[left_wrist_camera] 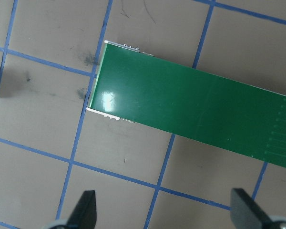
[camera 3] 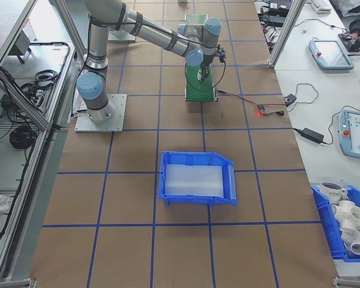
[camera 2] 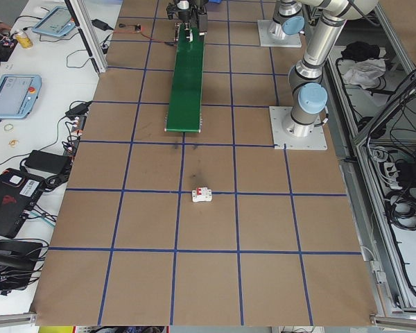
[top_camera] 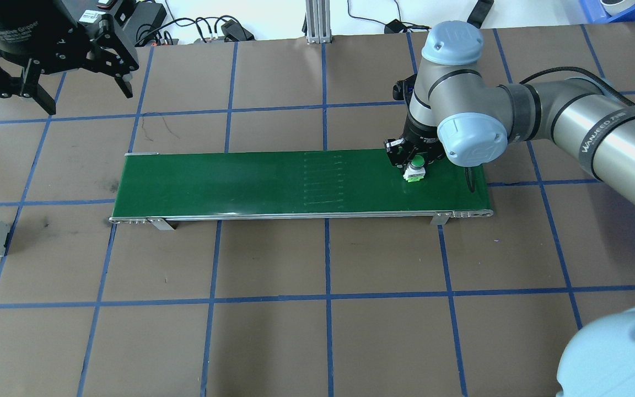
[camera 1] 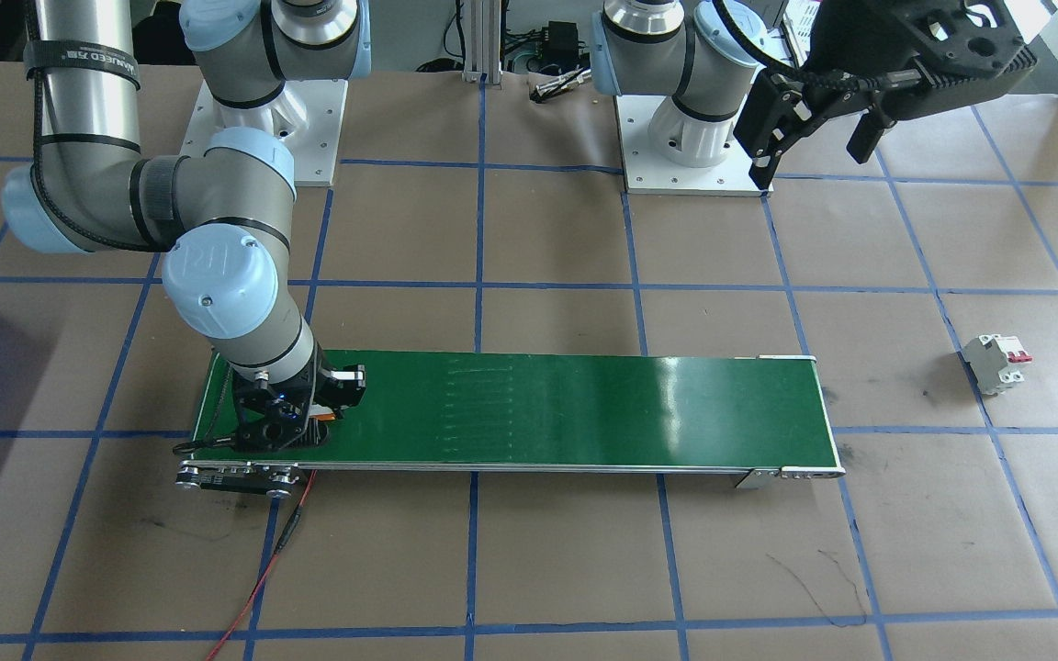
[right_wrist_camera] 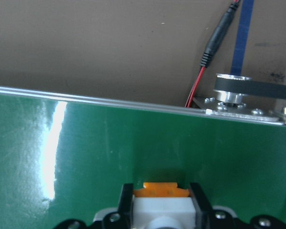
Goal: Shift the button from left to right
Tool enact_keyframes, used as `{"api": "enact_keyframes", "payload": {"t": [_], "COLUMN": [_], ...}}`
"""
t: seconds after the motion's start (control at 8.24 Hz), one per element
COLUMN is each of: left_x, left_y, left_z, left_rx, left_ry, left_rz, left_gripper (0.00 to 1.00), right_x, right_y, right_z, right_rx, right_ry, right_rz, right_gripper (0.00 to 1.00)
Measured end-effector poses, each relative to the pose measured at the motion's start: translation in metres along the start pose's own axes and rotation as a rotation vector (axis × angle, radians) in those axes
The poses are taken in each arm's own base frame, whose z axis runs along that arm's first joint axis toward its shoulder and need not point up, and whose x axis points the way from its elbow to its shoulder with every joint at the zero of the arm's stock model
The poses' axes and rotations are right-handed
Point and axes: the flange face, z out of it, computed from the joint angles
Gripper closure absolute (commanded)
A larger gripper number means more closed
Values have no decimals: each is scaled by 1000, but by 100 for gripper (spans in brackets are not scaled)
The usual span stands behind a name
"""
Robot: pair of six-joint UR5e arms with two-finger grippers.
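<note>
Right gripper (top_camera: 412,165) clamps its fingers on the button (top_camera: 415,168), sitting on the belt (top_camera: 273,182); lift comes next. Left gripper (top_camera: 64,82) hangs wide open.

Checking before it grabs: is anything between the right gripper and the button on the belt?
Nothing visible. The right gripper is already down around the button at the green conveyor belt's right end, a finger on either side.

Glossy green belt (top_camera: 273,182) on matt brown paper-covered table (top_camera: 273,331).
</note>
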Motion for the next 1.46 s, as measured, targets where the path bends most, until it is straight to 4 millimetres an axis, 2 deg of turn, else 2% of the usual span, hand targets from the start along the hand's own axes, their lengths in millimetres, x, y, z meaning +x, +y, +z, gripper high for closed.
{"api": "enact_keyframes", "payload": {"t": [0.12, 0.24, 0.36, 0.61, 0.73, 0.97, 1.21, 1.46], "left_x": [0, 0, 0, 0, 0, -1, 12, 30], "left_y": [1, 3, 4, 4, 4, 7, 10, 16], "left_z": [-2, -4, -4, -3, -2, -6, -2, -1], "left_rx": [3, 6, 6, 3, 2, 11, 5, 6], "left_ry": [4, 8, 11, 13, 12, 10, 14, 18], "left_rz": [13, 29, 52, 77, 80, 84, 115, 150], "left_gripper": [0, 0, 0, 0, 0, 0, 0, 0], "right_x": [14, 39, 73, 165, 215, 307, 387, 458], "right_y": [0, -2, -4, 0, 10, 35, 71, 104], "right_z": [-3, -13, -28, -72, -91, -110, -128, -133], "right_rx": [-11, -13, -4, -11, -6, 11, 30, 55], "right_ry": [17, 25, 24, 22, 26, 36, 63, 128], "right_rz": [-33, -67, -97, -238, -325, -484, -601, -789], "right_gripper": [100, 100, 100, 100, 100, 100, 100, 100]}}
